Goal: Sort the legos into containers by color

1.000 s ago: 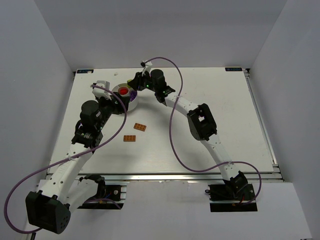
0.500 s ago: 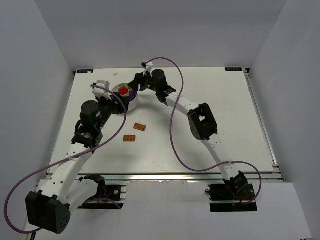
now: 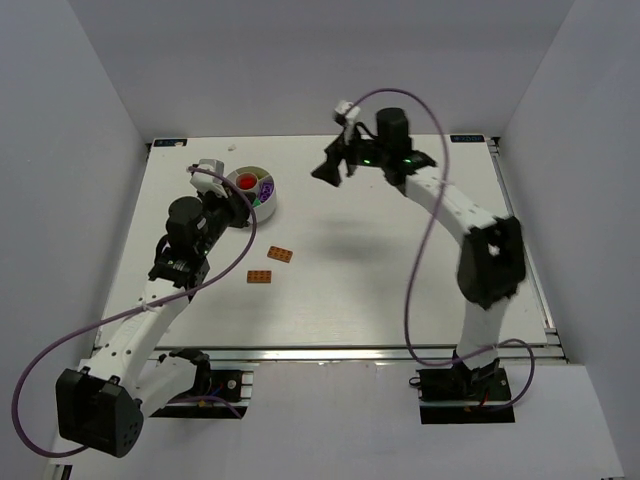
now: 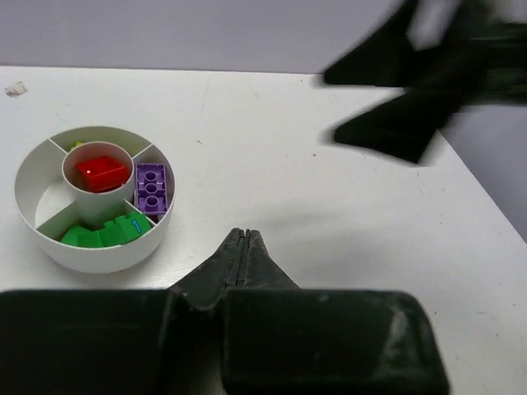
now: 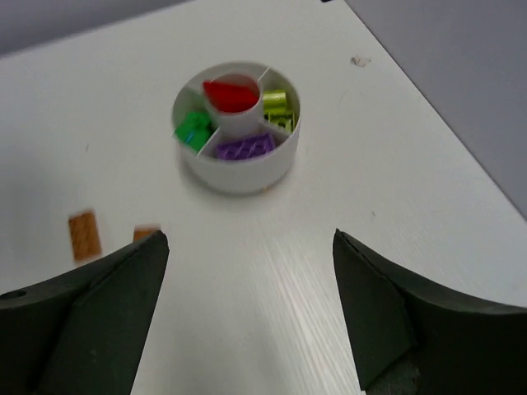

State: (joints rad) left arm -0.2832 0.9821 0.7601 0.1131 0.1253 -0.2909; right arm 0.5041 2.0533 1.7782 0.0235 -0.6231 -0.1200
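Moved: right gripper (image 3: 326, 172) had swung away from the dish (image 3: 265, 208) and hung well apart from it, fingers spread, empty.
Left gripper (image 4: 244, 239): pinched closed on nothing, near the dish.
Orange plates (image 3: 281, 254): 2, loose on the table (image 3: 400, 290), outside the dish.

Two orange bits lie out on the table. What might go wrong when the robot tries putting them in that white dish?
1. The orange plates lie flat on the table, so a grasp may slip off them.
2. The left gripper, shut, sits close to the white dish; a careless swing could shove it.
3. Only one compartment looks empty, so a plate could land among another colour.
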